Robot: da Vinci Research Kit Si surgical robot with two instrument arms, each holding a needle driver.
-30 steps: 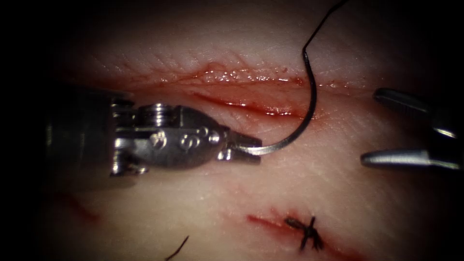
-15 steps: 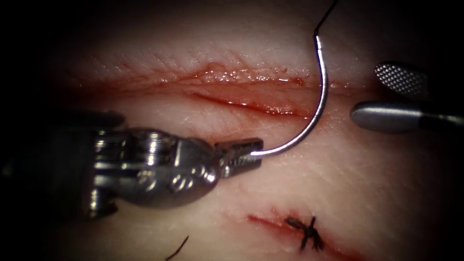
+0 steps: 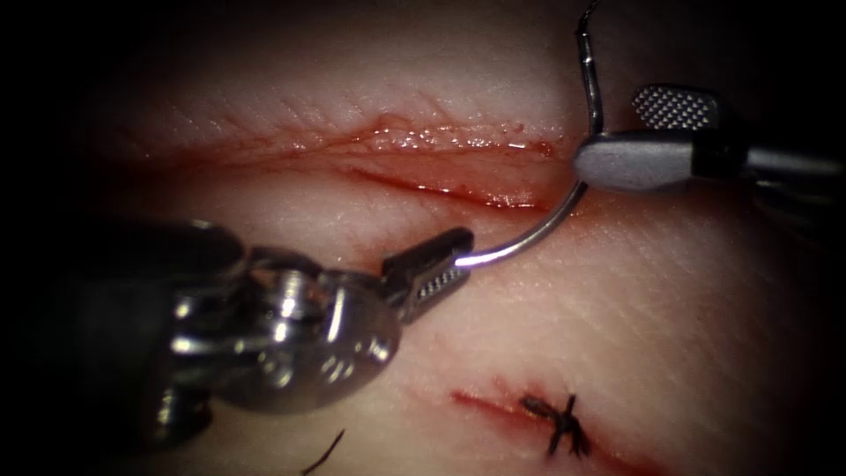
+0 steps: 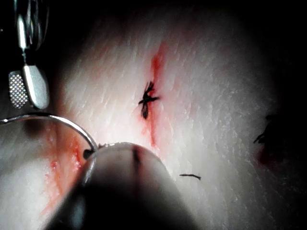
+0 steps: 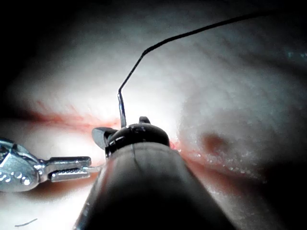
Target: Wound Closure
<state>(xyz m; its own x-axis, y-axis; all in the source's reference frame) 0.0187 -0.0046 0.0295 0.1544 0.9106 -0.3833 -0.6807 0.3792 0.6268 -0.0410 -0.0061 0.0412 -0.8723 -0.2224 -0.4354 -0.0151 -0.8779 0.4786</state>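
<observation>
Pale tissue with a red cut lies under both our tools.

From the left, our left tool grips one end of the needle; we cannot tell if that is the tip. Its curve rises clear of the tissue, across the cut's right end, to the thread at the tissue's top edge. Our right tool brackets the needle's upper curve, jaws parted, not yet clamped. Near the tissue's bottom edge sit a knot and a cut thread end. We judge the risk is a dropped or twisted needle, should the left jaws release before the right ones close.
</observation>
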